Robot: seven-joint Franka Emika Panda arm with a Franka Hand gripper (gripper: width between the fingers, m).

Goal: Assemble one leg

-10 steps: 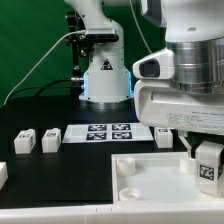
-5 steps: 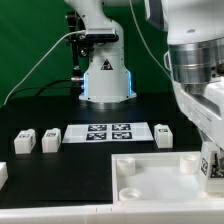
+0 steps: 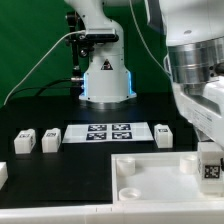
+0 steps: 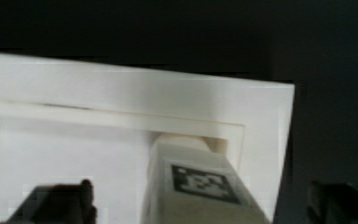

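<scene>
The leg (image 3: 209, 168), a small white block with a black-and-white tag, stands upright at the near right corner of the large white tray-like piece (image 3: 150, 176), at the exterior view's right. My gripper (image 3: 210, 160) is over it from above. In the wrist view the leg (image 4: 197, 182) runs down into a corner socket. My dark fingers (image 4: 60, 203) stand on either side of it with gaps showing, so the gripper (image 4: 202, 205) is open around the leg.
Three more legs lie on the black table: two at the exterior view's left (image 3: 24, 141) (image 3: 50, 140) and one right of the marker board (image 3: 164, 135). The marker board (image 3: 108, 131) lies mid-table. The robot base (image 3: 105, 75) stands behind. A white part shows at the left edge (image 3: 3, 173).
Since one second ago my hand has turned about the leg, and the leg sits slightly lower at the tray's corner. My fingers have opened since half a second ago.
</scene>
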